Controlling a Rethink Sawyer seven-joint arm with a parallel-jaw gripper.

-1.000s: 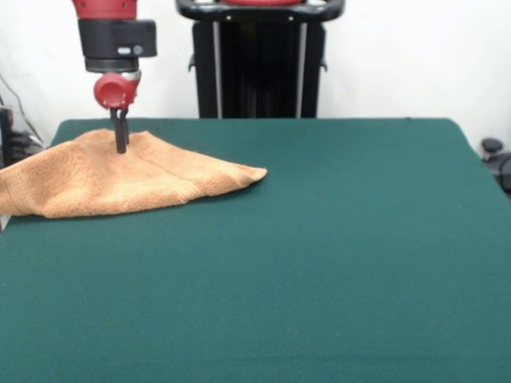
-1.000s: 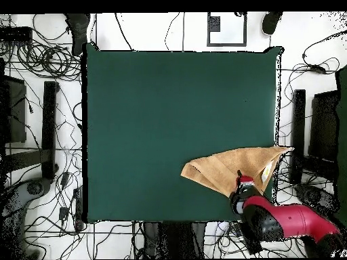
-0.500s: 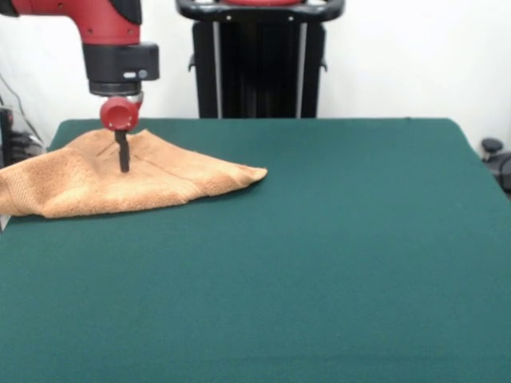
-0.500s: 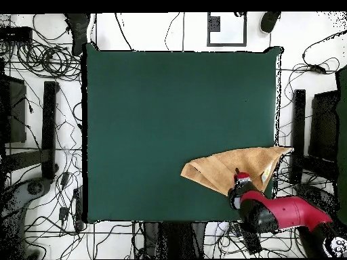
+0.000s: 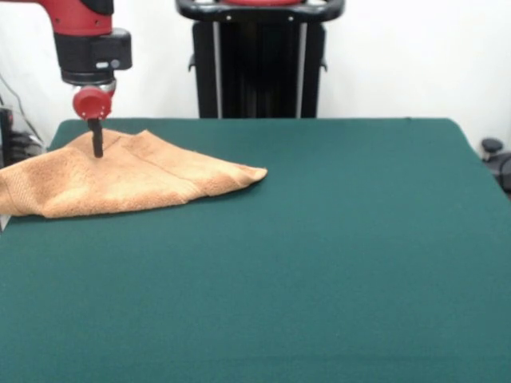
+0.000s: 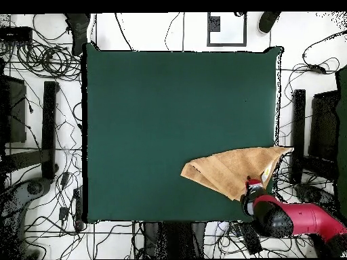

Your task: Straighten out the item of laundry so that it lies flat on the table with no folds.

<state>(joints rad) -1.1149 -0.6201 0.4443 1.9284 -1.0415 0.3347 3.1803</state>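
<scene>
Now, front view
Gripper: my gripper [image 5: 97,148] hangs over the far upper edge of the towel [image 5: 120,177], its dark tip against or just above the cloth; I cannot tell whether it is parted, closed, or holding any fabric.
Towel: below me and spreading to both sides, folded over itself into a rough wedge on the table [image 5: 319,263], tapering to a point well off to the picture's right of my tip.
Handling (judged): soft, light terry, limp; it should drag and drape rather than slide stiffly, so a pinch on one layer only is what I want.

Overhead view
Gripper: it [image 6: 253,185] sits at the towel's [image 6: 227,169] edge nearest my base.
Towel: lies beyond and to the picture's left of me, one corner reaching the table's [image 6: 169,101] right rim.
Hold (judged): a free corner or the hem edge of the upper layer near my tip looks the best grip for peeling the fold open.
</scene>
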